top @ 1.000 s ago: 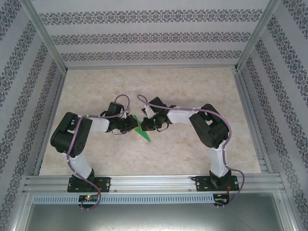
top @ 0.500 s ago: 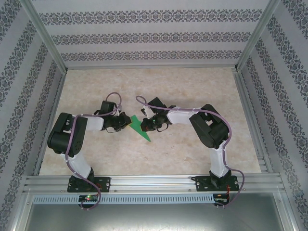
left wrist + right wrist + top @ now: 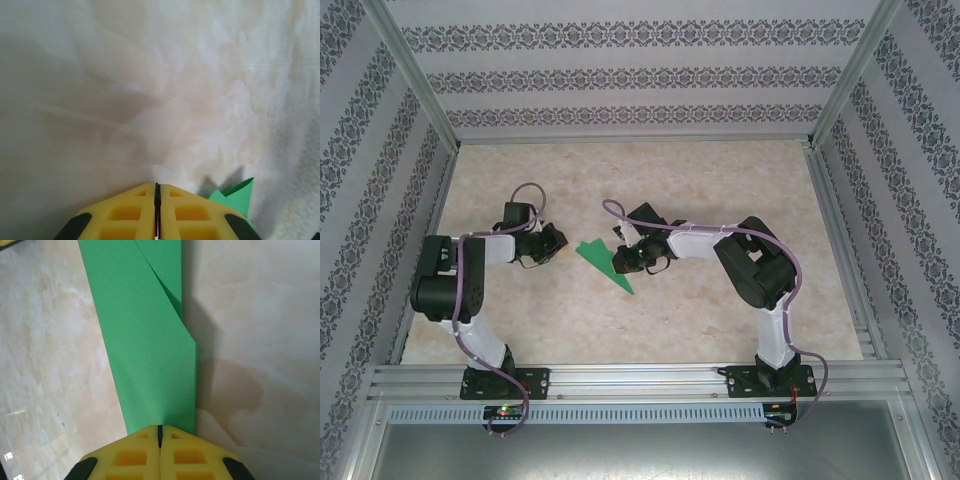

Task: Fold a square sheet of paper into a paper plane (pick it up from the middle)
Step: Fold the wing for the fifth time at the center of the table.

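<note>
Top external view: the green paper [image 3: 603,263] lies flat on the pale bench [image 3: 720,180], near the middle, between the two arms. It is folded into a long pointy shape, and the point aims toward the near edge. The right claw [image 3: 628,256] is down at the paper's right side and touches it. The left claw [image 3: 557,243] sits just off to the left of the paper and does not touch it.

Left wrist view: the left claw's two yellow fingers [image 3: 135,199] are pressed together with just a thin line between them. They hold nothing. A green corner of the paper peeks out low on the right.

Right wrist view: the right claw is closed too, with its tip right on the middle part of the paper. A fold line runs down the green strip. The claw may be pinching the paper or only pressing on it; that is hard to tell.
</note>
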